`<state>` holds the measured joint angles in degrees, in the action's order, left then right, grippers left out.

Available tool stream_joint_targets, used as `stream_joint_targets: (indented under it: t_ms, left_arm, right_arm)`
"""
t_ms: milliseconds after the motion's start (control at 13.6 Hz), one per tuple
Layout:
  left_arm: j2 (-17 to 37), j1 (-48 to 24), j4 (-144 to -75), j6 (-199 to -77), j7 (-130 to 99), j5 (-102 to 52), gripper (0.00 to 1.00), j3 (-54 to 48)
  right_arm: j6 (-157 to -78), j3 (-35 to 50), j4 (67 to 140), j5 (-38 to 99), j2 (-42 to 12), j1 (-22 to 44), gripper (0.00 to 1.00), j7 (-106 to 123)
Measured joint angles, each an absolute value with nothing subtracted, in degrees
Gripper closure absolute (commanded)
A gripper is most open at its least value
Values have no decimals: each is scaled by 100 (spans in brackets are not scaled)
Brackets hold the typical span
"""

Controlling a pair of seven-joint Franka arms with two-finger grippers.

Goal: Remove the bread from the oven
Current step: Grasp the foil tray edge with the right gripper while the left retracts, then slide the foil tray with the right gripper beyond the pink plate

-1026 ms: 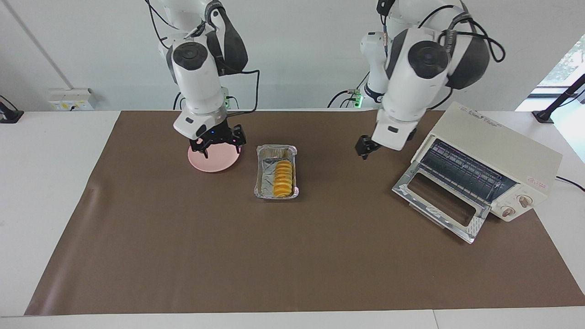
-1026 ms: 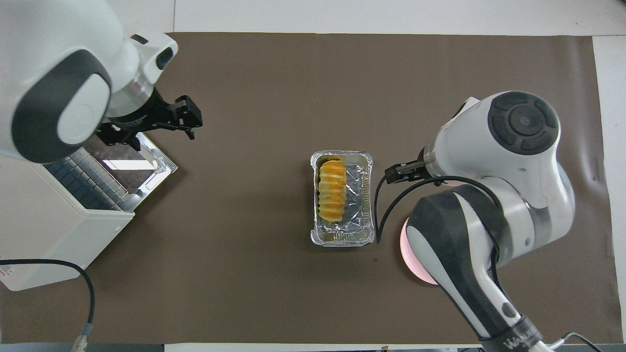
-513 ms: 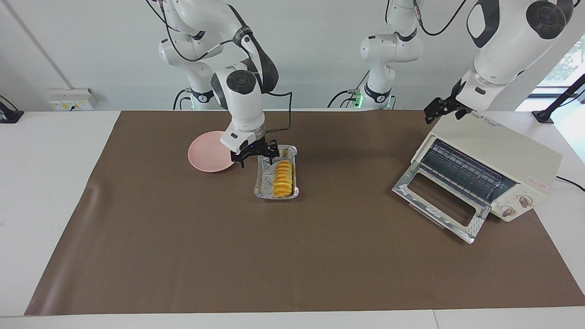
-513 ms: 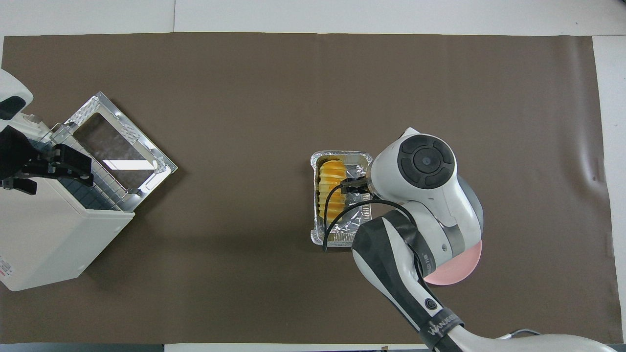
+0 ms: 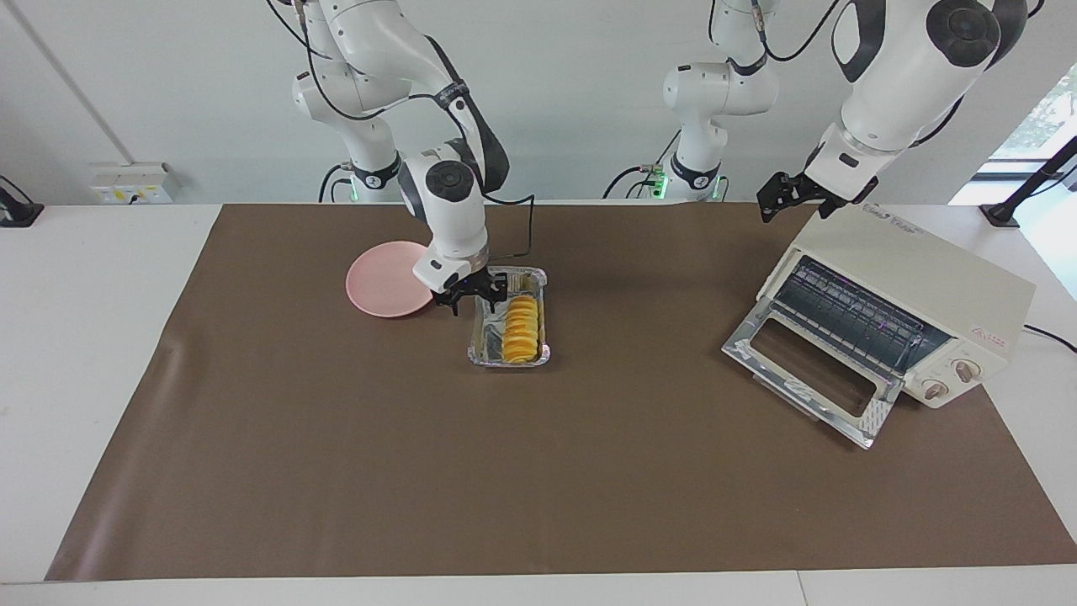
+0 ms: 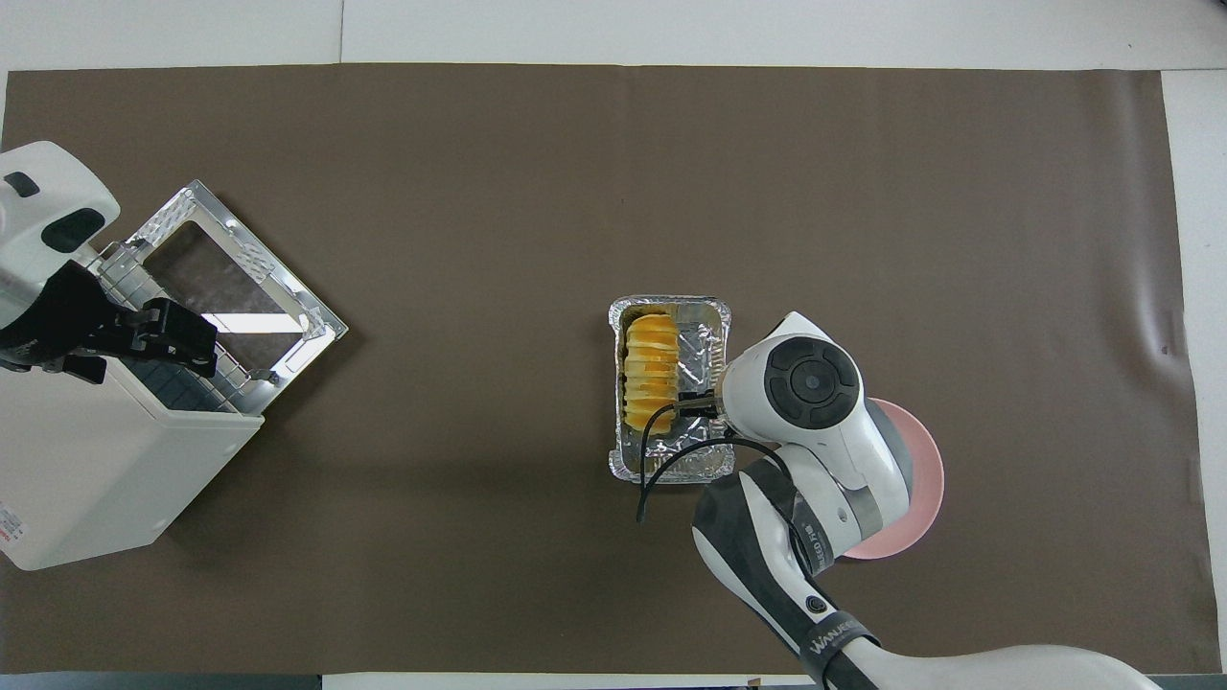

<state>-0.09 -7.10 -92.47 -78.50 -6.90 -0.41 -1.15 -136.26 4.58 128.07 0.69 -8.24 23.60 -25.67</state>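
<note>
Crinkled shiny foil tray (image 5: 483, 347), matt brown table cover (image 5: 538, 471), glossy cream oven (image 5: 925, 278)

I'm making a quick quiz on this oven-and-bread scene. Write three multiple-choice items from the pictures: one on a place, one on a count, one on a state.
1. Where is the bread?
A. in the foil tray
B. on the oven rack
C. on the pink plate

2. How many knobs show on the oven?
A. one
B. two
C. four

3. How is the oven door?
A. shut
B. taken off
C. dropped open

Key:
1 A: the loaf lies in the tray beside the plate, with the right gripper at the tray's long side nearer to the plate.
2 B: two round knobs sit on the oven's front.
3 C: the glass door lies flat in front of the rack; the left gripper is over the oven.
</note>
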Motion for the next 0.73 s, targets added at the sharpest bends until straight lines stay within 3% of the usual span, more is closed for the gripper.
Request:
stream_joint_targets:
  t_ms: [366,733]
  left_arm:
    - [22,-754,-9244,-7778,-537,-41,0,-142]
    - [22,-752,-9216,-7904,-233,-40,0,-116]
  right_arm:
    - [-13686,458,12862,74,-735,2360,100,-2567]
    - [-12840,417,12509,151,-418,2150,100,-2458]
